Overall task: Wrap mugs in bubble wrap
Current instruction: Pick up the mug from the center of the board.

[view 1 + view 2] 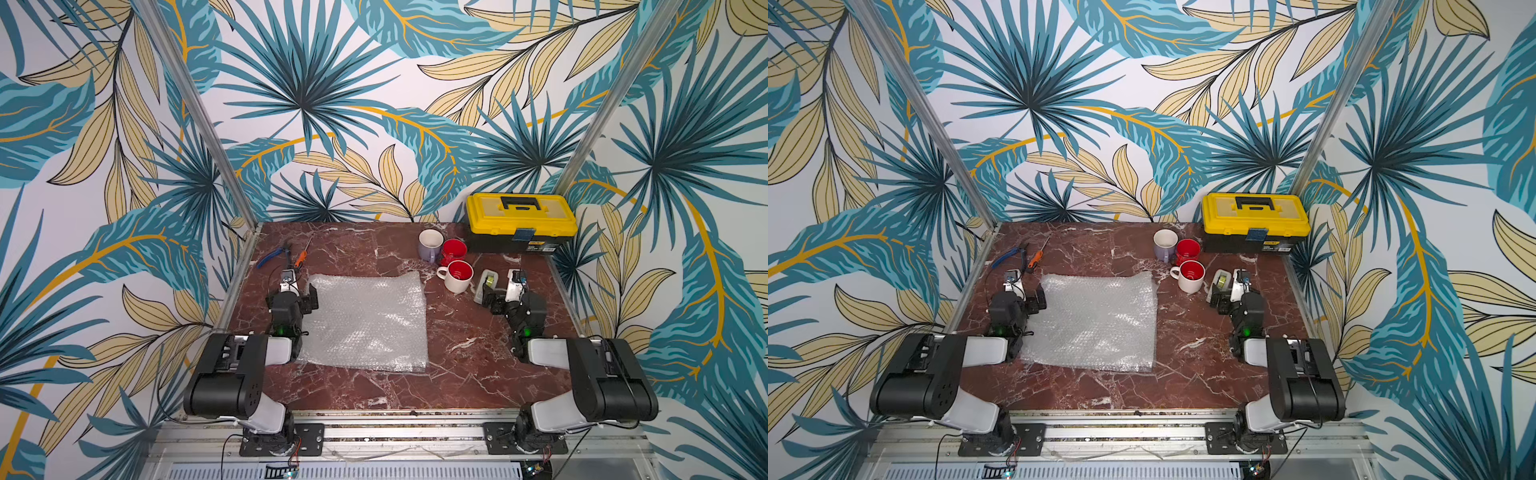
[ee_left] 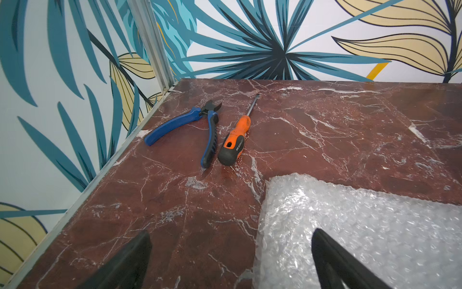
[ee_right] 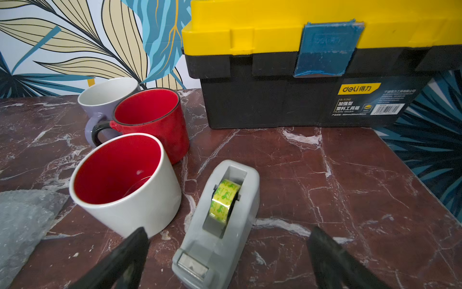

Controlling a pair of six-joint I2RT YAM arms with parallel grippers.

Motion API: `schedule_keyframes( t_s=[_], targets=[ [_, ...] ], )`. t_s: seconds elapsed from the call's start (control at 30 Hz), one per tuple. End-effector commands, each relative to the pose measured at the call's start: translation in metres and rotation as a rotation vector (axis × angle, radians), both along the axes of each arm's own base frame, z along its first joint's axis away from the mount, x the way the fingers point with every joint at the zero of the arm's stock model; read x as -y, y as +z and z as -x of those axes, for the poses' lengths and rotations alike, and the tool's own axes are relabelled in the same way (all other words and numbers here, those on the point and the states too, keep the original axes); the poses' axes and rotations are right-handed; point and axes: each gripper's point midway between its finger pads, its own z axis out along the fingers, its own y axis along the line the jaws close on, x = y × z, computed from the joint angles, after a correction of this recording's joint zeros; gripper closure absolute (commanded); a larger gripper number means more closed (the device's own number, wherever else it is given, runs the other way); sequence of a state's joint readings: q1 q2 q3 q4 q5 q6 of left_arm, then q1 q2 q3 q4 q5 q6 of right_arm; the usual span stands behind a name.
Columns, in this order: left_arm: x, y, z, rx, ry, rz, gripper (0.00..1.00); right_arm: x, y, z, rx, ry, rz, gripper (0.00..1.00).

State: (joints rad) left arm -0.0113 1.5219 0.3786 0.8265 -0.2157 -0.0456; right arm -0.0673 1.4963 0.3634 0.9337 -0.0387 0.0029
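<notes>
Left tool (image 2: 231,234) low, spread astride bubble wrap (image 1: 365,320) edge; right tool (image 3: 228,230) low, spread, empty, facing tape dispenser (image 3: 220,220)

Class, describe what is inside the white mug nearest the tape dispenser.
The white mug looks empty: only its glossy red lining shows, with a light reflection on it. Its near inner wall is hidden behind its own rim.

2 arms (image 1: 226,374), black joints (image 1: 615,390), white links (image 1: 546,351), green lights (image 1: 282,331), thin black cables (image 1: 222,455), black fingers (image 2: 125,262)
</notes>
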Motion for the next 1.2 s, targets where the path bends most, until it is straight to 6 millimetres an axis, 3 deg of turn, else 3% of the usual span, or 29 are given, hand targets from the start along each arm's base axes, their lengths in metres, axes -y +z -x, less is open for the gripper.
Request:
schedule_keyframes(
  t_s=[0.0, 0.8, 0.9, 1.03, 1.17],
  targets=[
    [0.000, 0.013, -0.007, 0.041, -0.005, 0.011, 0.00, -0.003, -0.003, -0.001, -0.012, 0.014, 0.000, 0.00],
    [0.006, 0.013, -0.007, 0.042, -0.040, 0.009, 0.00, -0.001, 0.001, 0.002, 0.015, -0.002, 0.001, 0.00],
    [0.013, 0.025, -0.005, 0.068, -0.079, -0.017, 0.00, -0.001, 0.009, 0.009, 0.053, -0.002, 0.003, 0.00],
    [0.024, 0.057, 0.001, 0.092, -0.082, -0.071, 0.00, 0.000, 0.035, 0.018, 0.052, -0.013, -0.002, 0.00],
    [0.026, 0.088, 0.004, 0.063, -0.035, 0.020, 0.00, 0.001, 0.056, 0.025, 0.018, -0.047, -0.087, 0.00]
  ],
)
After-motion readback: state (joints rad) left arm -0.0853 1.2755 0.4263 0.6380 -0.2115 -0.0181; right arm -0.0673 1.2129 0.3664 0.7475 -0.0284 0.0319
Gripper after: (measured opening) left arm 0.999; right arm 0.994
